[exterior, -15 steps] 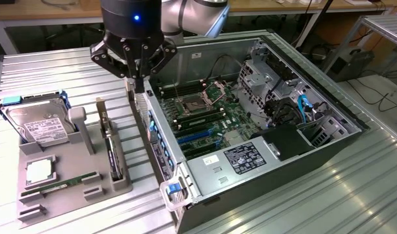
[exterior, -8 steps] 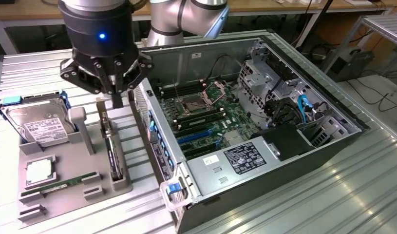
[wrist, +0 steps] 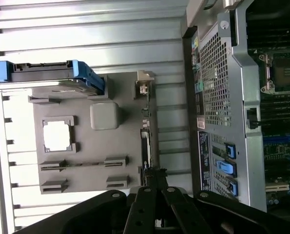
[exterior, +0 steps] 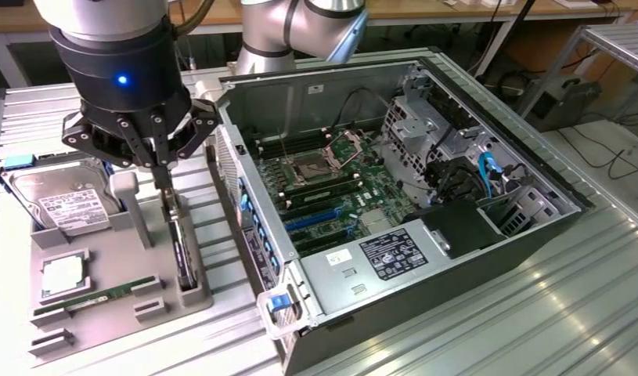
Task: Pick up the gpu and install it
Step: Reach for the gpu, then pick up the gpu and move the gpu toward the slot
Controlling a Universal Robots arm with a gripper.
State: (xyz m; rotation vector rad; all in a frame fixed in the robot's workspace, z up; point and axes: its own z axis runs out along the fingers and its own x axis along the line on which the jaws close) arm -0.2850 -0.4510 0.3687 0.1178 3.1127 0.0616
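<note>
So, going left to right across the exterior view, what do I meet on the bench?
The hard drive → gpu standing on edge → open computer case.

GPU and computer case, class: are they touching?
Apart. The wrist view shows ribbed table between the gpu in its grey holder and the computer case.

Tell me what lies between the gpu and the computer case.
Bare ribbed metal table separates the gpu from the case, seen in the wrist view.
</note>
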